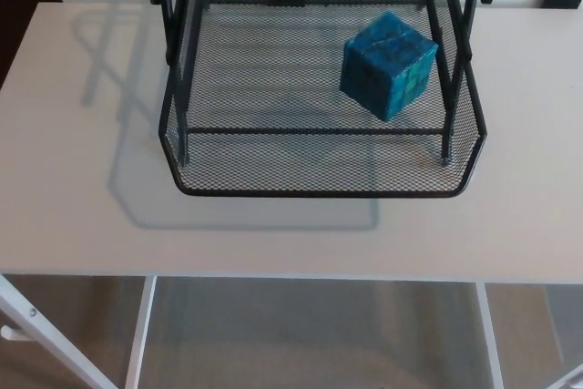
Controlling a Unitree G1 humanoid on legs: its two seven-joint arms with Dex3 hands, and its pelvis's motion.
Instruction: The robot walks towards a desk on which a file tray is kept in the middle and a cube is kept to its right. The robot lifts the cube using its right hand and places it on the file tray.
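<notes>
While I watch through the head camera, the blue cube (388, 65) rests inside the black mesh file tray (319, 194), close to its right wall, one corner turned toward me. The tray stands on the white counter (73, 179). Neither hand shows, so I cannot tell their grip.

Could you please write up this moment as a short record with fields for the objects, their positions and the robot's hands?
surface: white desk
container: black wire-mesh file tray, in the middle of the desk, with black uprights rising at its sides
object: blue cube, inside the tray on its mesh floor, toward the right side, turned at an angle to the tray's edges
left hand: not in view
right hand: not in view
task state: cube already on the tray, nothing holding it
</notes>
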